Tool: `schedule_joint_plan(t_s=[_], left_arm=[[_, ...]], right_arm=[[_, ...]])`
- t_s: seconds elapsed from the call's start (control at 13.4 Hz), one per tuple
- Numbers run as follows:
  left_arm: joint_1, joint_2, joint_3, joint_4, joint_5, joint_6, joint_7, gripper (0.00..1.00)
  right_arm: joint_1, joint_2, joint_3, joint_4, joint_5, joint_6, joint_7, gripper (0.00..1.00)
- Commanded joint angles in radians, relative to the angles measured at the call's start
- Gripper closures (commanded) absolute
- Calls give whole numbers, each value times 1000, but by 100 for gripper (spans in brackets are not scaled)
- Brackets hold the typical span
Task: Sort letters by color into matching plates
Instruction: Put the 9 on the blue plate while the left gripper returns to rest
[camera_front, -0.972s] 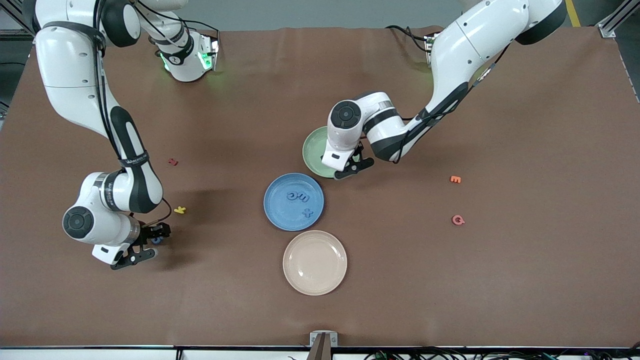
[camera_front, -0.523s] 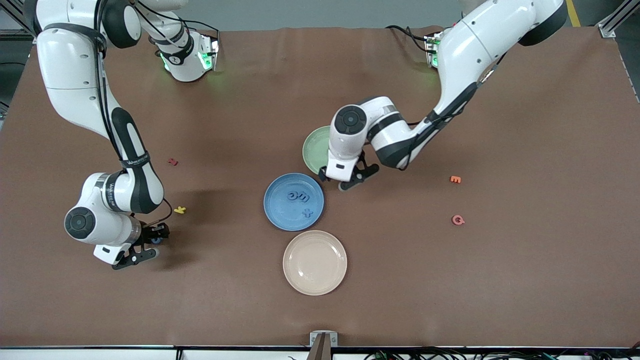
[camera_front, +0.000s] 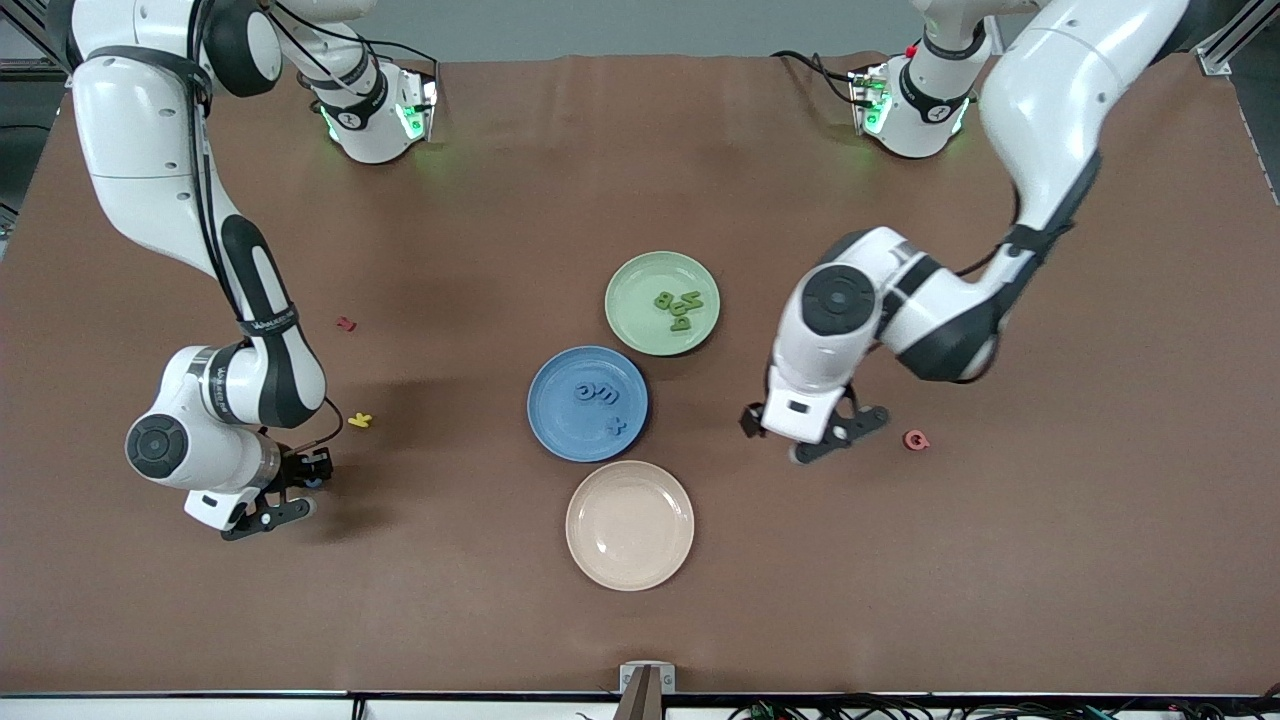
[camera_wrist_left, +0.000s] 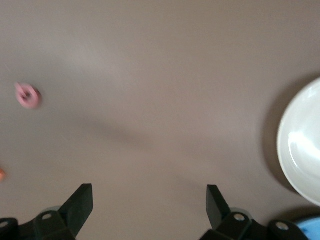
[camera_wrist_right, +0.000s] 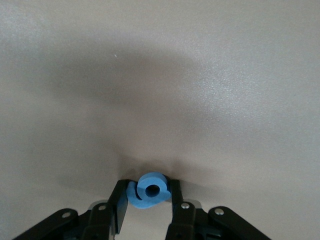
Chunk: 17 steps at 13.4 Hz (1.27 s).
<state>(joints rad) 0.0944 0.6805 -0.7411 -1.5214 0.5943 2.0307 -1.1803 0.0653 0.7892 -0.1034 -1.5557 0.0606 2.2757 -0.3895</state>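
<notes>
The pale green plate (camera_front: 640, 275) holds four green letters (camera_front: 678, 306). Next to it, nearer the front camera, the blue plate (camera_front: 560, 420) carries three blue letters (camera_front: 597, 393). My right gripper (camera_front: 298, 488) is low at the right arm's end of the table, shut on a blue letter (camera_front: 316, 481). In the right wrist view that blue letter (camera_wrist_right: 150, 191) sits squeezed in the right gripper (camera_wrist_right: 147, 189), against the table. My left gripper (camera_front: 812, 438) hangs open and empty over bare cloth, as the left wrist view shows around the left gripper (camera_wrist_left: 148, 196).
A beige plate (camera_front: 630, 560) lies nearest the front camera; its rim (camera_wrist_left: 295, 145) shows in the left wrist view. A pink letter (camera_front: 916, 439) lies beside the left gripper, also seen as the pink letter (camera_wrist_left: 27, 95). A yellow letter (camera_front: 360, 420) and a red letter (camera_front: 346, 324) lie near the right arm.
The left arm swung from over the green plate toward the pink letter with its fingers opened; green letters now lie uncovered in that plate. The right gripper's fingers closed onto the blue letter.
</notes>
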Motion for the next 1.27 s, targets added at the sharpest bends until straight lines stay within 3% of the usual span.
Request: schedule_joint_plan(t_s=[0.0, 0.22, 0.45, 0.52, 0.82, 0.97, 1.2], left_arm=[[63, -47, -4, 10, 10, -29, 129, 0], [146, -76, -18, 9, 7, -79, 261, 0], [185, -162, -12, 10, -37, -133, 411, 0], [177, -211, 30, 9, -86, -133, 485, 0], [42, -399, 332, -14, -370, -171, 726, 0], [18, -478, 426, -34, -442, -228, 818, 0], [-22, -594, 555, -75, -557, -303, 922, 0]], right_arm=[[-12, -17, 18, 8, 1, -16, -17, 80], [10, -77, 22, 11, 1, -131, 10, 82], [92, -148, 21, 9, -7, -272, 238, 82], [129, -166, 22, 9, -7, -316, 320, 82], [304, -182, 28, 8, 39, -360, 706, 82], [381, -177, 28, 11, 126, -338, 854, 82], [485, -142, 27, 8, 142, -213, 1045, 82]])
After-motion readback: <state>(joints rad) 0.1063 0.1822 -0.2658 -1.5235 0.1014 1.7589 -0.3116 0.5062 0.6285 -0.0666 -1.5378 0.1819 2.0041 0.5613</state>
